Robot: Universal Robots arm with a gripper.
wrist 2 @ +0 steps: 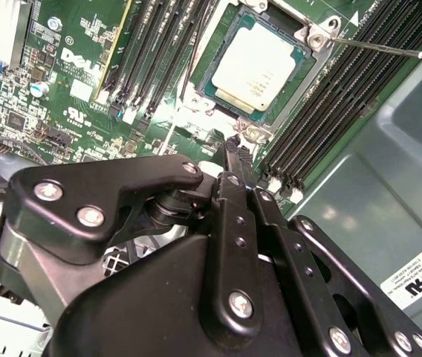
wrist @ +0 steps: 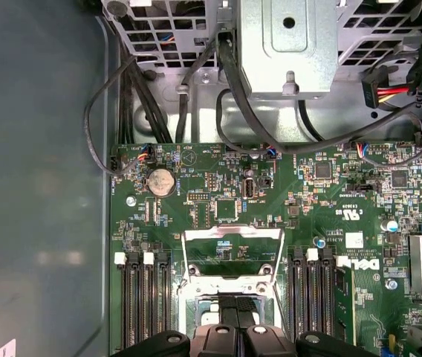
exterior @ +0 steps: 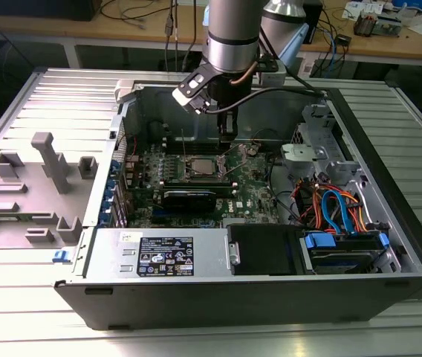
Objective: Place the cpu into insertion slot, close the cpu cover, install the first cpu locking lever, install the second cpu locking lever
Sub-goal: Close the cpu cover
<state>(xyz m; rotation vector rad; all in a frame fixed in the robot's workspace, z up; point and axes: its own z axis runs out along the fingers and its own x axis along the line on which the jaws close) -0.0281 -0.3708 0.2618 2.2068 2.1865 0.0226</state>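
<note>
black metal tool (wrist 2: pixel 235 145): tips pressed together, nothing seen between them | small silver-grey square cpu (wrist 2: pixel 254 65): lying flat inside the silver-rimmed square insertion slot (wrist 2: pixel 298 78) on the green motherboard (wrist 2: pixel 70 82) | tool tip just beside the slot's corner, off the chip

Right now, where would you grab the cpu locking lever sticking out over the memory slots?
Grip the cpu locking lever near its free tip, probably coming down from above. It is a thin straight rod pivoted beside the cpu, and the tip stands free over the memory slots.
</note>
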